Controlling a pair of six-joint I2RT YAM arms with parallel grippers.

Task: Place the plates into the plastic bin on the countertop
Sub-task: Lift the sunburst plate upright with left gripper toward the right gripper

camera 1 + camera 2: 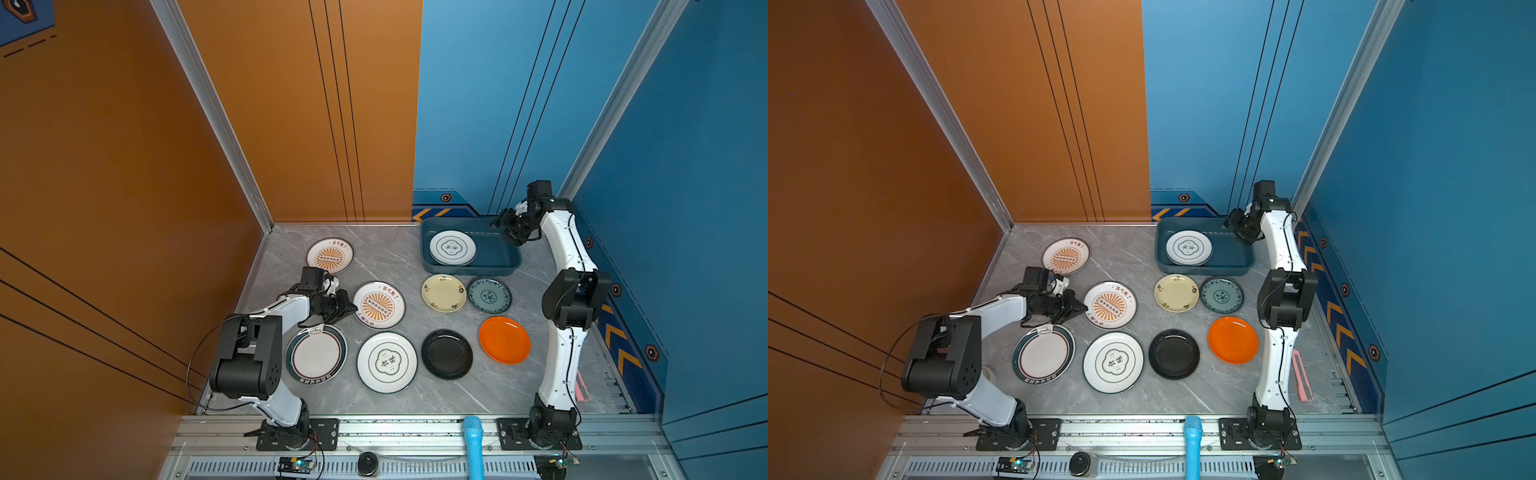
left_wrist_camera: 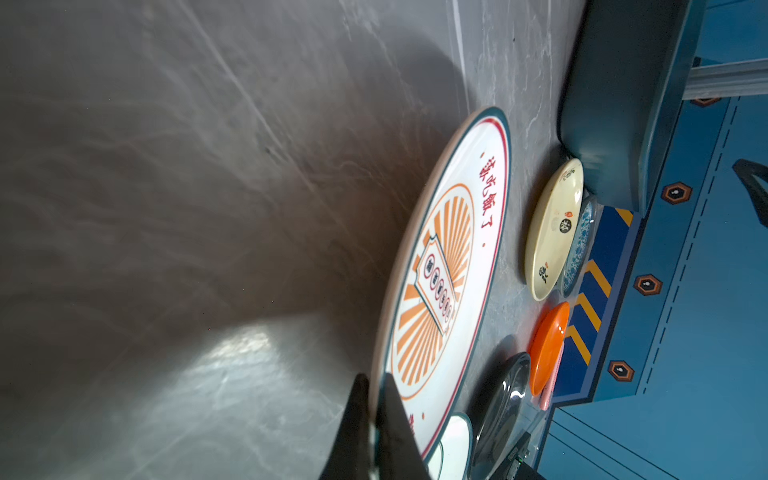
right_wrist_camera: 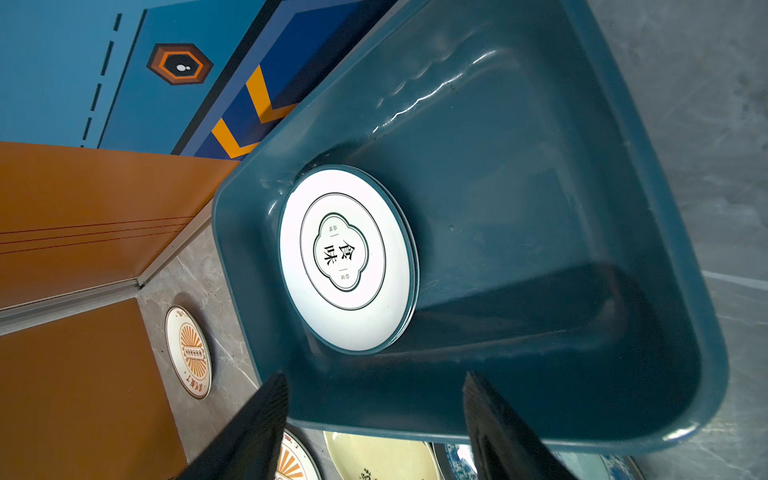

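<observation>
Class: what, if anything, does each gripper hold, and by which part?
Left gripper grips the middle sunburst plate by its rim; right gripper holds nothing.

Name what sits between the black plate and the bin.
The cream plate lies between the black plate and the bin; this shows in both top views.

The bin [image 1: 498, 259] was set at the back right of the worktop [image 1: 386, 245], with stacked plates [image 1: 452, 247] in its left half. A pair of plates [image 1: 443, 292] was laid just before it, a middle plate [image 1: 378, 305] left of these, a rear plate [image 1: 330, 255] farther back-left, and a row of four plates [image 1: 386, 362] along the front.
</observation>
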